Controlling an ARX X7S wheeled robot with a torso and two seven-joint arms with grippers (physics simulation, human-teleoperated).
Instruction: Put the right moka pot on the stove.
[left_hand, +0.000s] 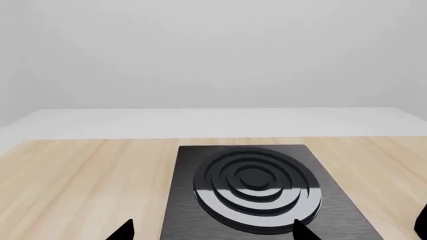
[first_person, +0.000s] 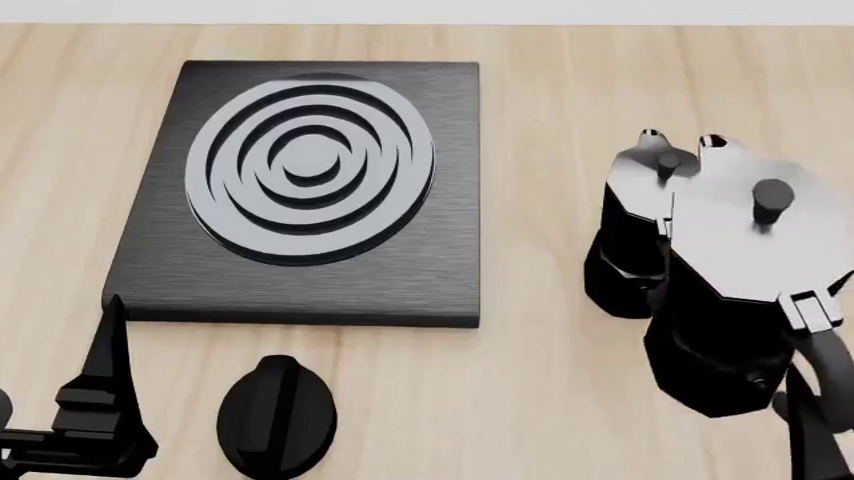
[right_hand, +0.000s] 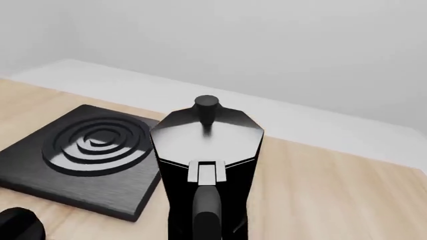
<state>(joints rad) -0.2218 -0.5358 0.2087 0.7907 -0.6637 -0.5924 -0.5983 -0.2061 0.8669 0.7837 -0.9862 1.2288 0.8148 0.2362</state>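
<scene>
The right moka pot (first_person: 747, 290) is black and faceted with a grey lid and knob. It looks bigger than its twin and seems held above the table. In the right wrist view its handle (right_hand: 207, 210) runs straight into my right gripper (right_hand: 207, 236), which is shut on it. The gripper also shows in the head view (first_person: 807, 420) at the bottom right. The stove (first_person: 441, 280) lies at the left with its burner rings (first_person: 310, 170) bare, apart from the pot. My left gripper (left_hand: 213, 234) is open and empty over the stove's near edge (left_hand: 180, 220).
The other moka pot (first_person: 627, 240) stands on the wooden table (first_person: 547, 120) just left of and partly behind the held one. A black oval knob (first_person: 276, 415) lies in front of the stove. A white wall rises behind the table's far edge (left_hand: 213, 139).
</scene>
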